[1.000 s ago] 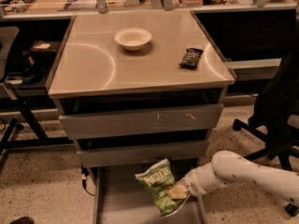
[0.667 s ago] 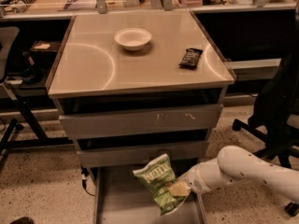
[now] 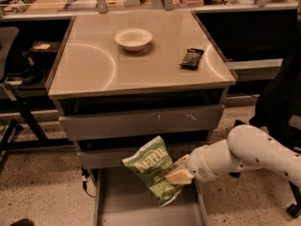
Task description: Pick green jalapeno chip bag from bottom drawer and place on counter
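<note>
One view only. We look from high in front of the cabinet [image 3: 141, 122], tilted down across the counter [image 3: 94, 74] toward 12 o'clock, at middling range. We log the bottom drawer [image 3: 123, 207] at 6 o'clock and the gripper [image 3: 178, 175] at 5 o'clock, clasping the green jalapeno chip bag [image 3: 153, 166].

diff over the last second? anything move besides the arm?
The hand, shut on the green jalapeno chip bag, has lifted it up and slightly left, above the open bottom drawer. Nothing newly grasped or released. The bowl and dark packet on the counter have not moved.
</note>
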